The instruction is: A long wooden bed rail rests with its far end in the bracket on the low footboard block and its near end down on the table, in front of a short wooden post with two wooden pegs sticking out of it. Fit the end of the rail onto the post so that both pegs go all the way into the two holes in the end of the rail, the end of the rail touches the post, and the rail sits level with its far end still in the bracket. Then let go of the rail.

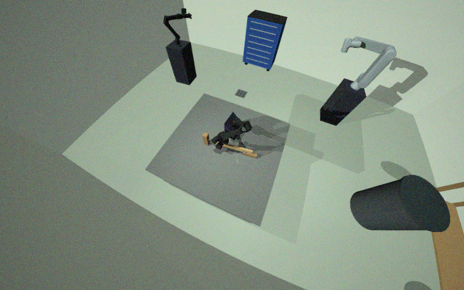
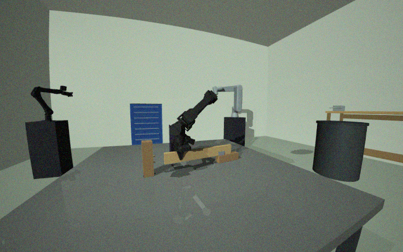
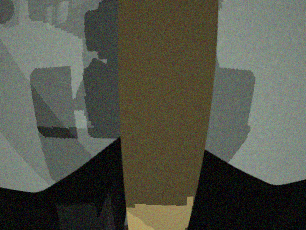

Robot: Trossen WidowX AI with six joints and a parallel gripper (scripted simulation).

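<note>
My gripper (image 2: pixel 182 152) clamped on bed rail (image 2: pixel 197 153) nr its post-side end, jaws nearly shut across width. Rail lifted off table (image 2: pixel 197 200), approx level, far end at footboard block (image 2: pixel 227 156). Long axis aims at post (image 2: pixel 147 158); small gap left, pegs (image 2: pixel 155 158) not yet seated, I judge. Forearm angled steeply down, wrist over rail.

Around the grey table (image 2: pixel 259 200): a blue drawer cabinet (image 2: pixel 145 123) stands behind it by the back wall; a black arm (image 2: pixel 48 97) on a dark pedestal (image 2: pixel 48 148) stands to its left; a pale grey arm (image 2: pixel 232 95) on a dark pedestal (image 2: pixel 234 130) stands behind it to the right; a dark round bin (image 2: pixel 339 150) stands right of the table, with a wooden bench (image 2: pixel 384 115) beyond it
</note>
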